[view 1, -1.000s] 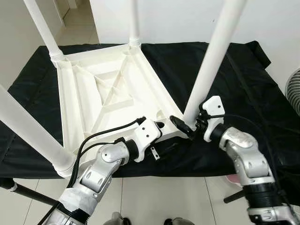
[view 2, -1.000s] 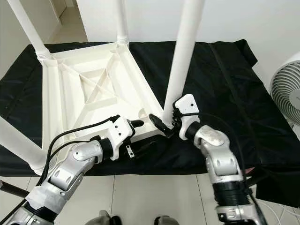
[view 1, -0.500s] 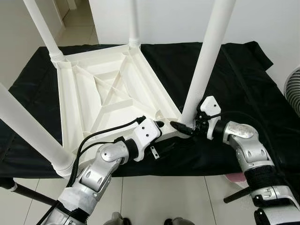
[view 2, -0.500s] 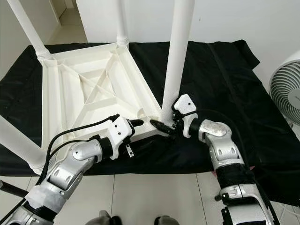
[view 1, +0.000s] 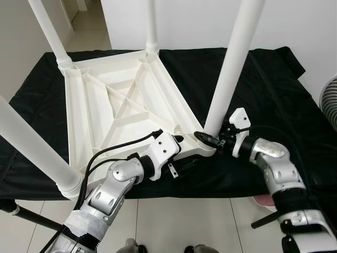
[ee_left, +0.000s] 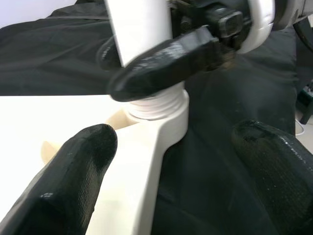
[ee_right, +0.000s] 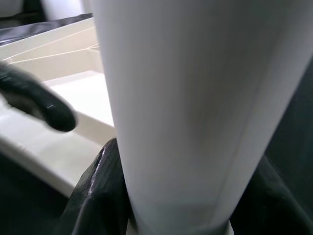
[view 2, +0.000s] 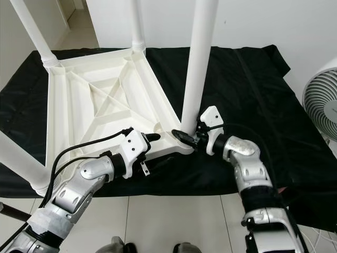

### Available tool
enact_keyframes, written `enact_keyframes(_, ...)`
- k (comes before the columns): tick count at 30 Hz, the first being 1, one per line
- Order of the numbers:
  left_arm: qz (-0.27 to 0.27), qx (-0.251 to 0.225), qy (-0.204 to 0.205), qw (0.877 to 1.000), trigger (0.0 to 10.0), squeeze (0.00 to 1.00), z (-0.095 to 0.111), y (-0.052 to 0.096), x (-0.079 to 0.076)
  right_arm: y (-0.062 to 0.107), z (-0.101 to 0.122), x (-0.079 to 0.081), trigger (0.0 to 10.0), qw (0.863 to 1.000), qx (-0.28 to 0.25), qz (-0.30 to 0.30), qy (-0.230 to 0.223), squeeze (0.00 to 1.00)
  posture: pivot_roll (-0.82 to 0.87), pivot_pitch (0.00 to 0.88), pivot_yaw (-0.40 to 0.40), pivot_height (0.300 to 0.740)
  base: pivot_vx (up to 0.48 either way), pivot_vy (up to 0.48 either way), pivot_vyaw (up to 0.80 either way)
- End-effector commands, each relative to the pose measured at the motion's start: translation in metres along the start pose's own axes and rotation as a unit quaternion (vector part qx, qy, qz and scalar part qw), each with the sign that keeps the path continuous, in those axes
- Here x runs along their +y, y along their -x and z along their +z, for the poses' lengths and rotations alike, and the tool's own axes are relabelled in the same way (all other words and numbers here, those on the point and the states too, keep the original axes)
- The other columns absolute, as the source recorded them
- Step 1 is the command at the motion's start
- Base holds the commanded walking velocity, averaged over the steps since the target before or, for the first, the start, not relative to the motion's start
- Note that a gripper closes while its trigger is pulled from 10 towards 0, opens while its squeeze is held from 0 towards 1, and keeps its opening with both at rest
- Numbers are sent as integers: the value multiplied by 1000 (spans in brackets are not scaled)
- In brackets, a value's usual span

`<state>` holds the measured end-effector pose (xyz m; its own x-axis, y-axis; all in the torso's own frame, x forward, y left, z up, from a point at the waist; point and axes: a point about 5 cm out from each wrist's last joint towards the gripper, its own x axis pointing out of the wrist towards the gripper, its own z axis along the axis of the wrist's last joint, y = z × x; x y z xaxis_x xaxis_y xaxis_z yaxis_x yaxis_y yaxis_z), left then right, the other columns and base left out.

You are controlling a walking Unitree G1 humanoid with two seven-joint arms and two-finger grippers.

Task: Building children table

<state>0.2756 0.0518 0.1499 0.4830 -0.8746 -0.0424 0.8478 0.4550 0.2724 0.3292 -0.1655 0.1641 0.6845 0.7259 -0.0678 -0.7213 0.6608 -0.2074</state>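
A white plastic children's table (view 1: 121,105) lies upside down on a black cloth (view 1: 263,84). Three white legs stand up from its far and left corners. The fourth white leg (view 1: 231,63) stands in the threaded socket (ee_left: 161,105) at the near right corner. My right gripper (view 1: 209,138) is shut on the base of this leg, one black finger on each side of it. My left gripper (view 1: 181,150) is open and straddles the table's near rim just left of that corner. One of its fingers (ee_left: 73,161) rests over the white underside, and the other is over the cloth.
The near left leg (view 1: 31,142) rises close beside my left arm. A white fan (view 2: 321,105) stands at the right, past the cloth's edge. A black stand bar (view 1: 31,217) crosses the tiled floor at the lower left. A white wall is behind.
The near right leg has gone from leaning right to more upright in its socket. My right gripper has turned and shifted around its base. The left arm has stayed put.
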Motion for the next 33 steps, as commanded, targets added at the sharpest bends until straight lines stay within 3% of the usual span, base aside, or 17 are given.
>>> enact_keyframes(1, -10, 7, 0, 1000, 10000, 0, -1, 1, -1, -2, -6, 1, 10000, 999, 15, -35, -10, 0, -129, 100, 50, 740, 0, 0, 0)
enact_keyframes(12, -9, 7, 5, 1000, 10000, 0, -3, 1, -4, -8, 0, 24, 10000, 981, 4, -179, -70, 0, -132, 110, 38, 740, 0, 0, 0)
enact_keyframes(14, -11, 8, 6, 1000, 10000, 0, -3, 2, -5, -7, 3, 29, 10000, 964, 6, -254, -81, 0, -132, 109, 38, 740, 0, 0, 0)
enact_keyframes(15, -11, 8, 6, 1000, 10000, 0, -3, 2, -5, -7, 3, 29, 10000, 964, 6, -254, -81, 0, -132, 109, 38, 740, 0, 0, 0)
enact_keyframes(19, -13, 10, 6, 1000, 10000, 0, -4, 2, -5, -6, 7, 41, 10000, 933, 18, -347, -92, 0, -134, 109, 38, 740, 0, 0, 0)
enact_keyframes(23, -14, 9, 6, 1000, 10000, 0, -4, 1, -6, -5, 10, 48, 10000, 924, 20, -369, -96, 0, -131, 108, 34, 740, 0, 0, 0)
enact_keyframes(27, -14, 9, 5, 1000, 10000, 0, -4, 1, -6, -10, 13, 61, 10000, 929, 20, -356, -100, 0, -131, 108, 34, 740, 0, 0, 0)
enact_keyframes(30, -15, 9, 5, 1000, 10000, 0, -4, 1, -6, -10, 15, 60, 10000, 930, 14, -353, -99, 0, -130, 104, 33, 740, 0, 0, 0)
enact_keyframes(31, -15, 10, 4, 1000, 10000, 0, -4, 1, -6, -10, 16, 60, 10000, 931, 10, -352, -97, 1000, -130, 104, 33, 740, 0, 0, 0)
enact_keyframes(33, -15, 10, 4, 1000, 10000, 0, -4, 1, -6, -10, 16, 60, 10000, 931, 10, -352, -97, 1000, -130, 104, 33, 740, 0, 0, 0)
